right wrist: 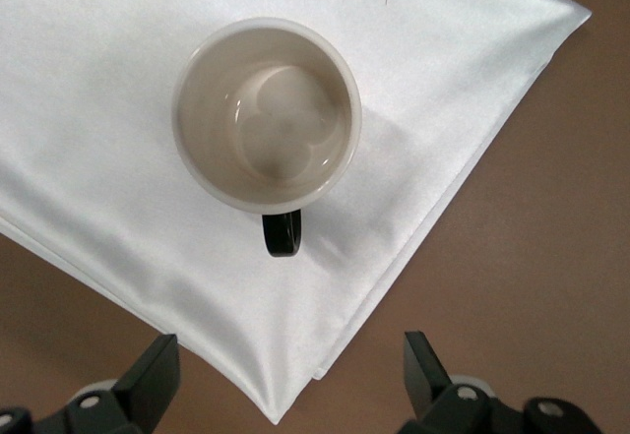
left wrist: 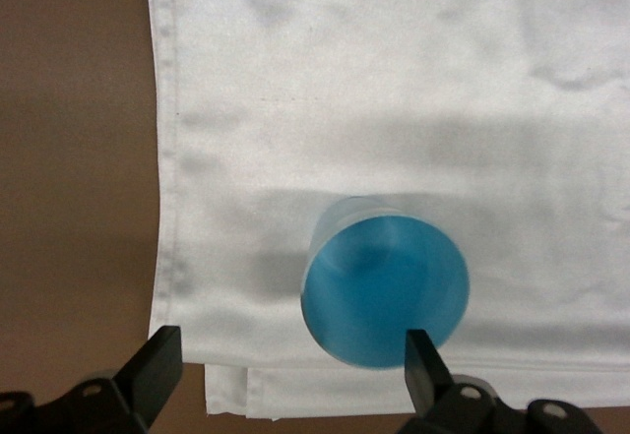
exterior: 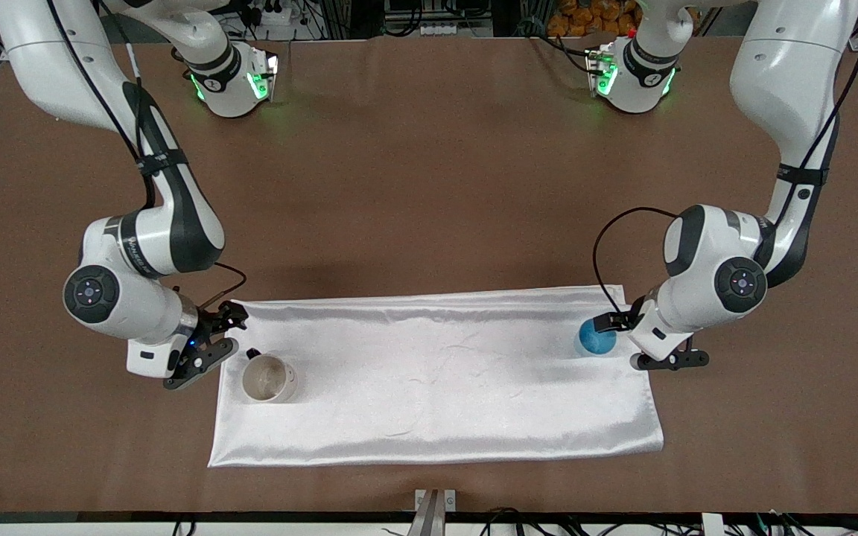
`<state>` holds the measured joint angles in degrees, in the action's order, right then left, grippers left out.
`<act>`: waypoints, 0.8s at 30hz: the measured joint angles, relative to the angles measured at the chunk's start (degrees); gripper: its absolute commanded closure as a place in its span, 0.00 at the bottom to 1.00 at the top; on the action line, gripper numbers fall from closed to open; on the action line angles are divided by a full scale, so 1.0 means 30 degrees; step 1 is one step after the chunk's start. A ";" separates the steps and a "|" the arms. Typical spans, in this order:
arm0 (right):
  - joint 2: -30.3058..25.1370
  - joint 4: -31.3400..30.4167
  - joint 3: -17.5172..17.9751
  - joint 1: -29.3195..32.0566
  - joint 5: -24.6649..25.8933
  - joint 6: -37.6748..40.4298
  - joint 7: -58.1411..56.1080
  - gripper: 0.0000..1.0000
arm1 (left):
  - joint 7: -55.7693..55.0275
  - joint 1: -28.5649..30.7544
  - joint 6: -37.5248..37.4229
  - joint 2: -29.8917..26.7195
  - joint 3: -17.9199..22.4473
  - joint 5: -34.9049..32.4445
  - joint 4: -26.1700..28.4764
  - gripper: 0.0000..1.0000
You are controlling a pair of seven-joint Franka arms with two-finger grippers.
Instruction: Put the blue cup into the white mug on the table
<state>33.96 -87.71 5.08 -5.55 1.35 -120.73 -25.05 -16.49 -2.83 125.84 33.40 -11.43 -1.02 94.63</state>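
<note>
So the mug [exterior: 269,378] sits upright on the white cloth [exterior: 436,372], close to the corner at the right arm's end of the table [exterior: 429,186]. It's got nothing in it, just a pale glossy inside, and its small dark handle [right wrist: 282,232] points toward that cloth corner. The cup [exterior: 596,339] is on the same cloth way over at the left arm's end, well apart from the mug, standing near the cloth's short edge and close to the edge farther from the front camera. From the left wrist view you only get a flat blue round face [left wrist: 386,289], so I can't tell if that's the open mouth or the bottom.

Left gripper [exterior: 646,342] hangs low right by the cup, fingers spread wide, one fingertip [left wrist: 421,355] showing in front of the cup's rim and the other out over bare table just off the cloth. Not clamped on anything. Right gripper [exterior: 209,342] hovers at the cloth's corner beside the mug, fingers [right wrist: 157,370] also apart, mug not between them.

The whole middle stretch of cloth between the two containers is open, just a few wrinkles. Lots of bare brown table all around the cloth too.
</note>
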 measured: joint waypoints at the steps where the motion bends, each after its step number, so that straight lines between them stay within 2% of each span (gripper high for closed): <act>1: 0.0052 0.0035 0.0000 -0.0001 0.0001 -0.0095 -0.0110 0.00 | -0.0055 0.0000 0.0007 0.0045 0.0001 -0.0007 0.0000 0.00; 9: 0.0818 0.0085 -0.0001 -0.0040 0.0015 -0.1718 -0.0437 0.00 | -0.0191 0.0000 0.0120 0.0294 0.0019 -0.0048 0.0000 0.02; 14: 0.1302 0.0114 0.0000 -0.0112 0.0024 -0.2344 -0.0457 0.00 | -0.0200 0.0000 0.0392 0.0580 0.0036 -0.0052 0.0002 0.11; 18: 0.1612 0.0126 0.0012 -0.0200 0.0030 -0.2937 -0.0465 0.00 | -0.0203 0.0000 0.0573 0.0799 0.0061 -0.0054 0.0003 0.25; 24: 0.2037 0.0139 0.0014 -0.0577 0.0031 -0.3837 -0.0466 0.00 | -0.0204 -0.0001 0.0838 0.1017 0.0069 -0.0057 0.0003 0.56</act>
<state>40.07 -87.30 5.13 -7.28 1.44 -132.24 -26.45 -17.10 -2.83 128.35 36.45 -11.22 -1.19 94.64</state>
